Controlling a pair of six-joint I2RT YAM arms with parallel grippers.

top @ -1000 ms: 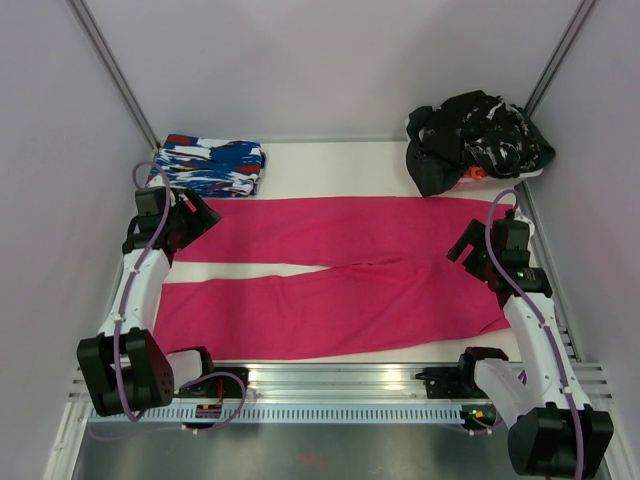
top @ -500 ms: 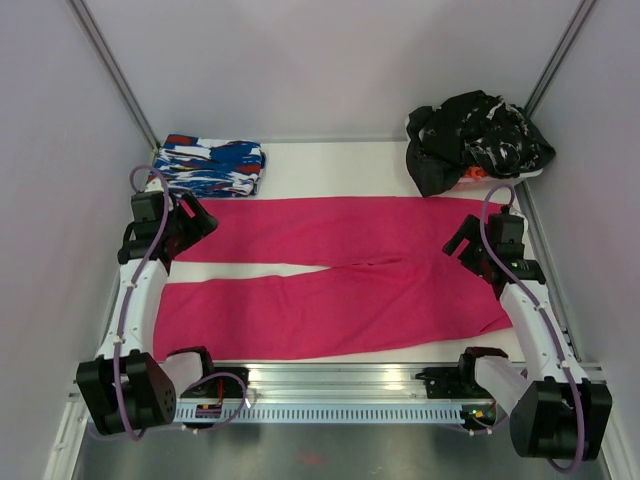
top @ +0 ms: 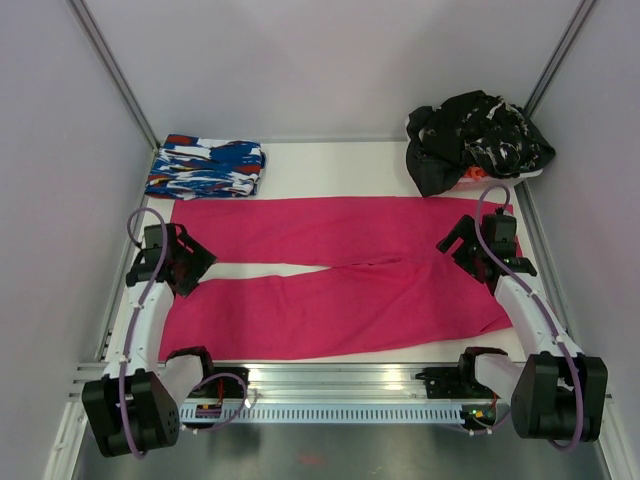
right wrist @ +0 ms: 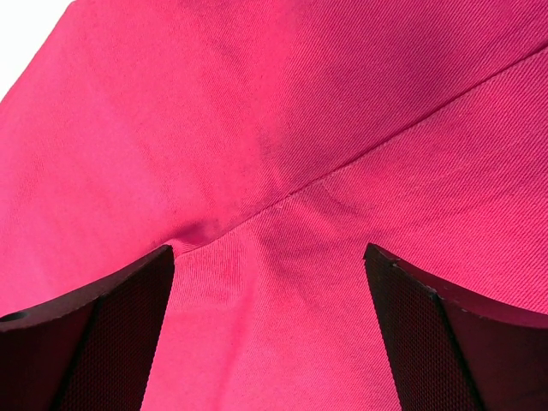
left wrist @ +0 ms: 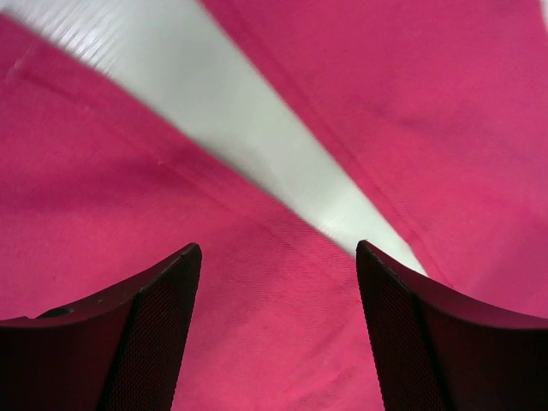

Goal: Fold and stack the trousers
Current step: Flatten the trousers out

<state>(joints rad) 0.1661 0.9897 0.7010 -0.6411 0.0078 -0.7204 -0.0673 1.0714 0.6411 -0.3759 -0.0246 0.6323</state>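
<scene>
**Both jaws spread above the pink trousers, first fold not yet taken**

The trousers (top: 340, 270) lie flat across the middle of the tabletop (top: 330, 160) in the top view. The waist is toward the right and the two legs run to the left, with a thin wedge of bare white between them. The left gripper (top: 188, 264) hovers at the left of that view over the leg ends, its jaws released, wide apart and empty. The right gripper (top: 456, 240) hangs at the right over the seat, its jaws likewise spread and holding nothing.

The step in hand looks like laying one leg over the other. To do it well, each gripper should come down on the same outer edge of one leg and pinch only that layer. The two should then lift and carry across together, keeping the cloth taut so that edge meets edge.

The cloth is plain magenta with a fine twill weave and is mostly smooth. The right wrist view shows a seam with a small pucker. Being soft, it would likely sag and crease if lifted unevenly.
</scene>
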